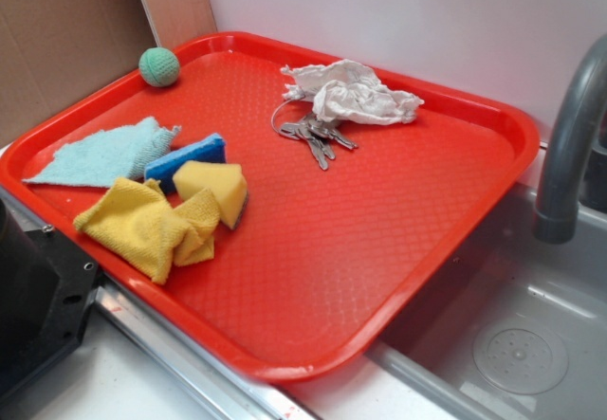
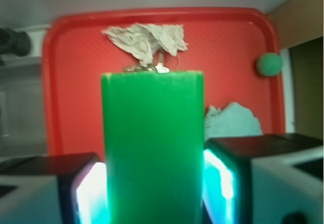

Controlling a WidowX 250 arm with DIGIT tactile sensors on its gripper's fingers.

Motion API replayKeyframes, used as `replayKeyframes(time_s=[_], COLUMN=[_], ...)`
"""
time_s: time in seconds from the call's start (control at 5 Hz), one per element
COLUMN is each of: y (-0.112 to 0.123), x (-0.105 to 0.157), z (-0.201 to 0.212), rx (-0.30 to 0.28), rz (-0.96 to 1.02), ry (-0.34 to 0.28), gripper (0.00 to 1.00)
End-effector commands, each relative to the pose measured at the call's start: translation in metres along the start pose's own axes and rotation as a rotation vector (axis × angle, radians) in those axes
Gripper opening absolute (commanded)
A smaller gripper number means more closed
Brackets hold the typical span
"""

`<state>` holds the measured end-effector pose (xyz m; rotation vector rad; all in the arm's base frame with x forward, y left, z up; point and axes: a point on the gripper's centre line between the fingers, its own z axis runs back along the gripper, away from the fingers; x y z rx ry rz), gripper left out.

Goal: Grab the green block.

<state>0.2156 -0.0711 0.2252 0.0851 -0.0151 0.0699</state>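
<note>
While the wrist view is filled by the green block (image 2: pixel 152 148), the gripper (image 2: pixel 152 193) is clamped on it, one finger (image 2: pixel 76 188) pressed to each side; below lies the red tray (image 1: pixel 360 240), bearing crumpled paper (image 1: pixel 351 95), keys (image 1: pixel 313 134), a teal knitted ball (image 1: pixel 158 66), blue sponge (image 1: pixel 185 159), yellow sponge (image 1: pixel 213 189) and cloths.

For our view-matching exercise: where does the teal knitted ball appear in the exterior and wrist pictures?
Exterior: teal knitted ball at upper left, in the red tray's far-left corner.
Wrist: the ball at right, against the tray's right rim.
Shared landmark: the crumpled white paper by the keys shows in both.
</note>
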Motion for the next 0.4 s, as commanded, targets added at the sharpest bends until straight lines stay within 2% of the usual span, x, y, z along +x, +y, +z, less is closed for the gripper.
replayKeyframes(time_s=[0.0,0.2], y=[0.0097,0.0160], x=[0.0026,0.0024], z=[-0.0133,-0.0144], rx=[-0.033,-0.023], rz=[0.026,0.046], ry=[-0.068,-0.072], gripper=[0.00,0.00])
